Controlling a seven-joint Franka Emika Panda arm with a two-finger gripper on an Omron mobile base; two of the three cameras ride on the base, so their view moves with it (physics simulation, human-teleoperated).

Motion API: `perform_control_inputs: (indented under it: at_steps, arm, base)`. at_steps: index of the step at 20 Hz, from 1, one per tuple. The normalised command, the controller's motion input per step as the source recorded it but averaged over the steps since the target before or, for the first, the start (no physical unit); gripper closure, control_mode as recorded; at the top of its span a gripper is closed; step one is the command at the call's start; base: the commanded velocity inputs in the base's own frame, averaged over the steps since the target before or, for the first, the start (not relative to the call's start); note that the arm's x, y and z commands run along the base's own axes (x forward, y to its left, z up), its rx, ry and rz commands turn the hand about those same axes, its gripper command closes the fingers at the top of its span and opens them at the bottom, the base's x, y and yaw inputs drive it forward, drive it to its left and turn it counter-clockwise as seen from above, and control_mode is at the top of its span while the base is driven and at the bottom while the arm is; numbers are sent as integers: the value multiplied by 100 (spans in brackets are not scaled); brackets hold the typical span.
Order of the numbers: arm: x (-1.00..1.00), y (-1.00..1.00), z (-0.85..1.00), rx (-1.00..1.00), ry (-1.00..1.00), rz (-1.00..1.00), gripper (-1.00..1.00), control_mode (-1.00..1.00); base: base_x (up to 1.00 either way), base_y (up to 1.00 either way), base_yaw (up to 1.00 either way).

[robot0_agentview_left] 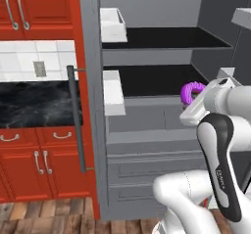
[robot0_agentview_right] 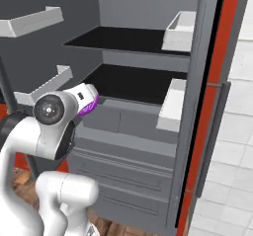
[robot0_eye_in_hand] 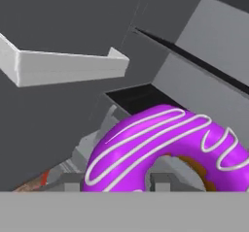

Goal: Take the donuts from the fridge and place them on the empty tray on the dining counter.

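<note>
The fridge (robot0_agentview_left: 147,125) stands open in front of me, with black shelves and grey lower drawers. A purple-frosted donut (robot0_agentview_left: 192,91) with white stripes hangs in the air in front of the lower shelf, at the fridge's right side. My gripper (robot0_agentview_left: 192,99) is shut on it. The donut (robot0_eye_in_hand: 160,146) sits large and close in the hand view, tilted on edge. From the right base view a sliver of the donut (robot0_agentview_right: 89,104) shows past my wrist. The empty tray and the dining counter are out of view.
White door bins (robot0_agentview_left: 112,25) (robot0_agentview_left: 113,92) hang on the left door, and others (robot0_agentview_right: 180,31) (robot0_agentview_right: 171,104) on the right door. Red cabinets (robot0_agentview_left: 37,162) and a black marble strip (robot0_agentview_left: 34,103) lie to the left. A long bar handle (robot0_agentview_left: 75,118) runs down the door edge.
</note>
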Motion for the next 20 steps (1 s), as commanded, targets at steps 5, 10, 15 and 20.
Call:
perform_control_inputs:
  at_steps: [5,10,15,20]
  arm:
    - [0,0,0,0,0,0,100,100]
    - [0,0,0,0,0,0,100,100]
    - [0,0,0,0,0,0,100,100]
    - [0,0,0,0,0,0,100,100]
  base:
    - [-98,4,25]
    - [-55,47,58]
    - [-5,73,76]
    - [20,79,69]
